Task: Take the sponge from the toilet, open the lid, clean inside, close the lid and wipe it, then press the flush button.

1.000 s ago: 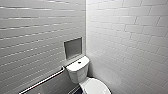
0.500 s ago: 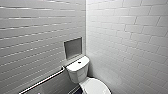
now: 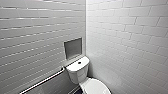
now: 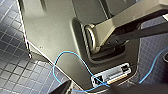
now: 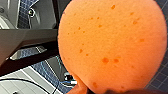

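Fingers [image 5: 130,91] on the right arm were judged closed on the sponge [image 5: 110,47], lifted clear, while the toilet [image 3: 78,71], lid still down, was left unchanged ahead in the corner.

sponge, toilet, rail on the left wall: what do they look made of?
Sponge: soft open-cell foam, matte orange, pitted with small pores. Toilet: looks like glazed ceramic, smooth glossy white; its lid could be plastic, can't tell. Rail: probably metal, with a pale sheen along its length.
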Controlling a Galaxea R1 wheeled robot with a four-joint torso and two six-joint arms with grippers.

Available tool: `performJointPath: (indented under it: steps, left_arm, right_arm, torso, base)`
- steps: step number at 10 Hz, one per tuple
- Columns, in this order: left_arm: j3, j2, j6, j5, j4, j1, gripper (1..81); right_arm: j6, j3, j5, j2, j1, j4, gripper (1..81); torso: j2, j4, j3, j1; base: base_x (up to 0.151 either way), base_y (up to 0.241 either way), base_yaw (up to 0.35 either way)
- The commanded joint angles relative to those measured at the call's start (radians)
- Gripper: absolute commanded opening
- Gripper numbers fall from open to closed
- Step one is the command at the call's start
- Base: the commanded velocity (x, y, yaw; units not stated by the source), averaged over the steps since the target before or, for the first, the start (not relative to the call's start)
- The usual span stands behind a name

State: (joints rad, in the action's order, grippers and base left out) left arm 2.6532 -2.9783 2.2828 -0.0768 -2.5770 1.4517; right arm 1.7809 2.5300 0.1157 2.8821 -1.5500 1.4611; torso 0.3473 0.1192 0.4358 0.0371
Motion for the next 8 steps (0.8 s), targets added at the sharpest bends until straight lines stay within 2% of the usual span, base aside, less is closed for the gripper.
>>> performJointPath:
  steps: [1, 8]
  left_arm:
    - [-0.002, 0.004, 0.001, 0.048, -0.005, -0.049, 81.1]
    - [-0.002, 0.007, 0.001, 0.048, -0.003, -0.049, 81.1]
  right_arm:
    - [-0.001, -0.004, -0.019, -0.008, 0.030, 0.018, 1.0]
    - [-0.001, -0.004, -0.019, -0.007, 0.029, 0.018, 1.0]
  torso:
    - [0.000, 0.000, 0.000, 0.000]
    - [0.000, 0.000, 0.000, 0.000]
  base:
    - [0.074, 0.000, 0.000]
    - [0.088, 0.000, 0.000]
